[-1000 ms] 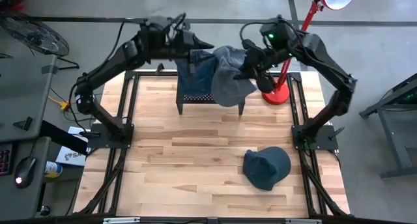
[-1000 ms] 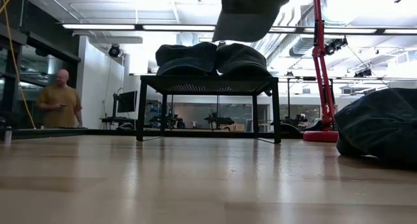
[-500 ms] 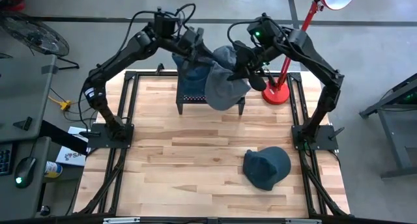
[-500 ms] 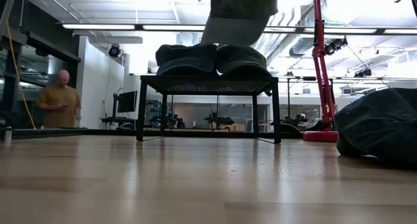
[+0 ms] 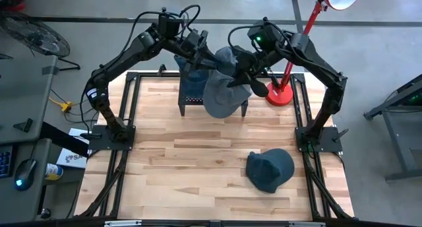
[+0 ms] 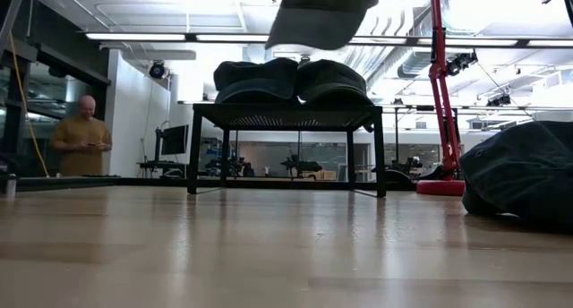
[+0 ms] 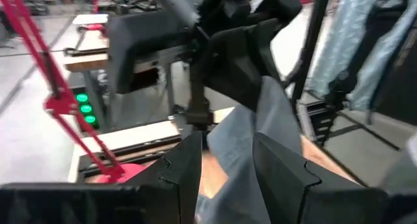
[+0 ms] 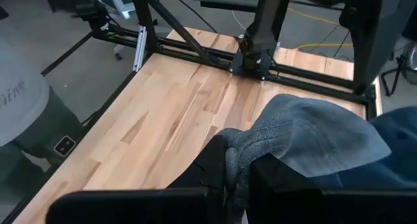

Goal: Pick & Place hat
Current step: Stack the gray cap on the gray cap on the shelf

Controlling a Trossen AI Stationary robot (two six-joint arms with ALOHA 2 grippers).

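Note:
A grey-blue hat hangs in the air over the black rack at the table's far middle, held by my right gripper alone. My left gripper is part open around its far left part, and my right gripper is shut on its right part. In the low view the hat shows above two dark hats that rest on the rack top. Another dark hat lies on the table at the near right. My left gripper has a fold of the hat's grey cloth between its two fingers, coming about level from the far left. The hat is clear of the rack. My right gripper pinches a bunched edge of the hat between its two fingers, slanting down from the far right. The brim spreads out beyond the fingers, clear of the rack.
A red lamp stands with its base just right of the rack. Bare wood fills the near and left table. A person stands in the room beyond the table.
My right gripper has carried the hat a little toward the table's left and near side. My left gripper has turned at the wrist. The hat has swung with my right gripper and now hangs more over the rack's middle.

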